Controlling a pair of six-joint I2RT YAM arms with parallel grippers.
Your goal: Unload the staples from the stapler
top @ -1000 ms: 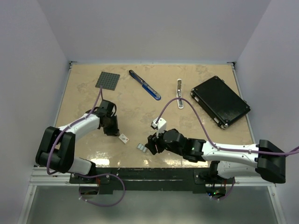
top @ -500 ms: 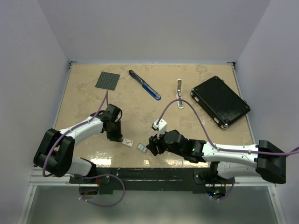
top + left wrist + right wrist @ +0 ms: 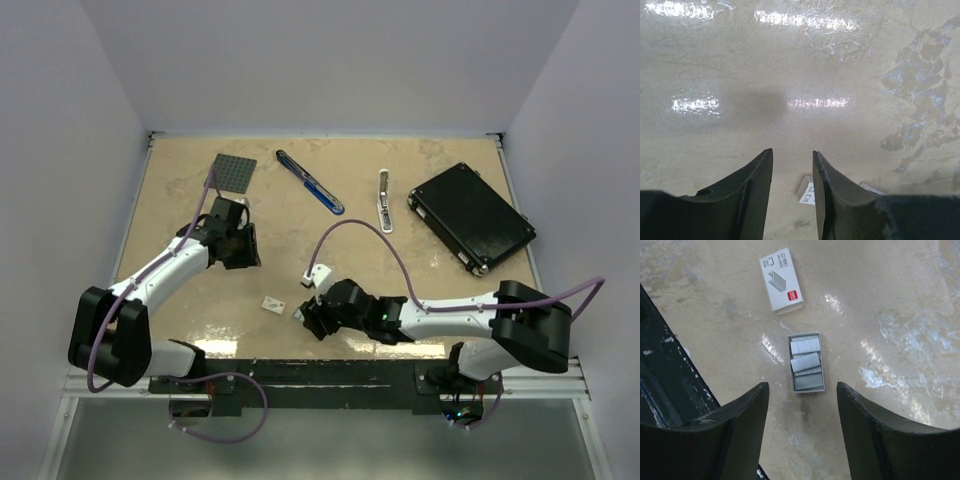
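Note:
The blue stapler lies at the back of the table, far from both arms. The staples are grey strips in a small open tray on the table, just ahead of my right gripper, which is open wide and empty above them. In the top view my right gripper covers them. My left gripper hovers left of centre. Its fingers are a narrow gap apart with nothing between them.
A small white box lies just beyond the staple tray; it also shows in the top view and the left wrist view. A white-and-silver tool, a black case and a grey square plate lie at the back.
My left gripper was down at the white box, which slid slightly right, then drew back up and toward the back of the table. My right gripper moved left over the staples.

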